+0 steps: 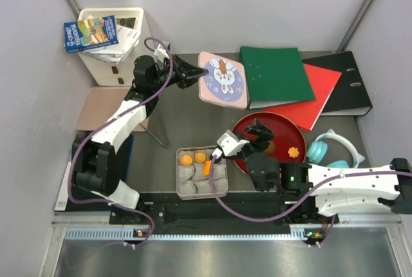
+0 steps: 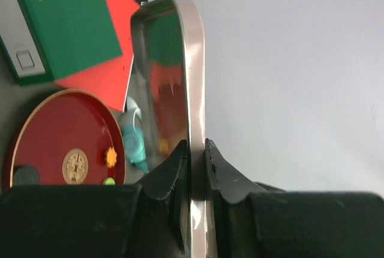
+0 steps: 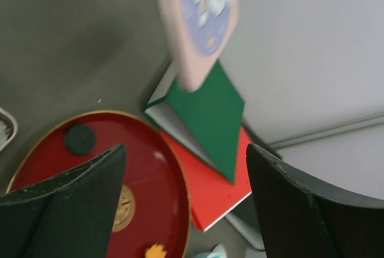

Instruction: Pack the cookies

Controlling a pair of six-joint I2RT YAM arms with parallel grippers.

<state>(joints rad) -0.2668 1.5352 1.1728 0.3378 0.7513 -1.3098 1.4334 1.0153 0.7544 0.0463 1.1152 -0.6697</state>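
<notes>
- Two orange cookies (image 1: 187, 159) sit in the far-left paper cups (image 1: 188, 187) of the grey box (image 1: 178, 171) at the near middle of the table. A third orange piece (image 1: 206, 167) shows on edge at the box's right side. It is probably a cookie, but whether it has settled in a cup cannot be told.
- Spread wide with nothing between its fingers, the right gripper (image 3: 186, 150) hangs just right of the box, over the left part of the red plate (image 1: 283, 129).
- Other cookies lie on that plate: an orange flower cookie (image 1: 295, 153) on its near-right side, a black round cookie (image 3: 79, 139) close beside one spread finger, and a green cookie (image 2: 108, 181) near the flower one.
- By judgement, the coming pick turns on one relation — the plate's cookies lie to the right of the box and of the open fingers, well inside the right arm's reach. The left arm is far off and occupied.
- These cookies are flat and round, so they have no long axis to line up with; a straight drop from above should serve.
- Pressed onto the left rim of the pink tin lid (image 1: 223, 80), the left gripper (image 2: 195, 144) holds it at the far side, just left of the green folder (image 1: 277, 74) — apparently lifted off the table.
</notes>
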